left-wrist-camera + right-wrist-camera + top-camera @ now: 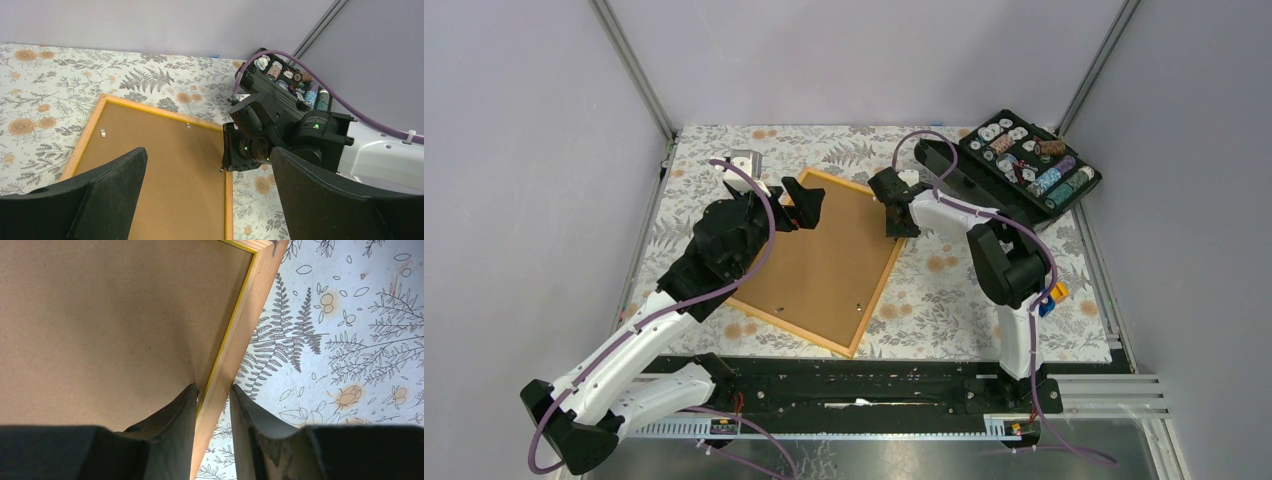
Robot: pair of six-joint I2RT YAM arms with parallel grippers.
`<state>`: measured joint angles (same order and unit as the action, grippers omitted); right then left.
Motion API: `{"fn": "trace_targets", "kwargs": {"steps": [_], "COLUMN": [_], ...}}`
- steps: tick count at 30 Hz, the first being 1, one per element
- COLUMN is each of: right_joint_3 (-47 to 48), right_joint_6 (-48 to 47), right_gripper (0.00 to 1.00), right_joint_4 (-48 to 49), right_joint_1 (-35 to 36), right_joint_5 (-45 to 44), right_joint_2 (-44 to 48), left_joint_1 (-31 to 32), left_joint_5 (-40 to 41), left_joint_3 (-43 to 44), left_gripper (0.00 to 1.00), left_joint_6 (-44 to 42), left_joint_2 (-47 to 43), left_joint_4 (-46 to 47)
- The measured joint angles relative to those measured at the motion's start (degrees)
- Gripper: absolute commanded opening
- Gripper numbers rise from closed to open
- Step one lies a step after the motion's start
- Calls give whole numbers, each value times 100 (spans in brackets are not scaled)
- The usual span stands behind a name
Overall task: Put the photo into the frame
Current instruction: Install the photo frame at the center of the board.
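Nearest me, the frame lies back-up and skewed on the flowered cloth. Its low corner, at bottom centre of the top view, sits close to the arms' base rail. The photo appears to be inside it, plain brown side up, filling the opening.

Further in, at the middle of the top view, the right gripper straddles the frame's right rail. One finger is on the brown board and the other is on the cloth just outside. The jaws stand close on the wood, but I cannot tell whether they actually pinch it.

My worry is that the inner finger presses the board's edge. A lift or drag could then tilt the frame, pop the photo out of its seat, or slide the lot toward the base rail.

The left gripper hangs wide open over the frame's upper-left part, holding nothing. If it drops carelessly it could jam the board crooked.

For room, there is bare cloth at lower right and along the upper edge. At far upper right the black case sits close behind the right arm, so a backward swing could clip it.
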<state>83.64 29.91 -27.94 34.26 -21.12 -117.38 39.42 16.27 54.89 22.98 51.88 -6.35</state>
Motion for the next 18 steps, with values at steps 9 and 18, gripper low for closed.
{"fn": "trace_targets", "kwargs": {"steps": [9,18], "right_joint_3": [9,116], "right_joint_6": [87,101], "right_gripper": [23,66], "right_joint_4": [22,-225], "right_joint_1": [-15,-28], "right_joint_5": [13,111], "right_joint_2": [0,24], "left_joint_1": [-13,-39], "left_joint_5": [-48,-101], "left_joint_3": [0,0], "left_gripper": [98,98], "left_joint_6": [57,87], "left_joint_2": [2,15], "left_joint_4": [0,0]}}
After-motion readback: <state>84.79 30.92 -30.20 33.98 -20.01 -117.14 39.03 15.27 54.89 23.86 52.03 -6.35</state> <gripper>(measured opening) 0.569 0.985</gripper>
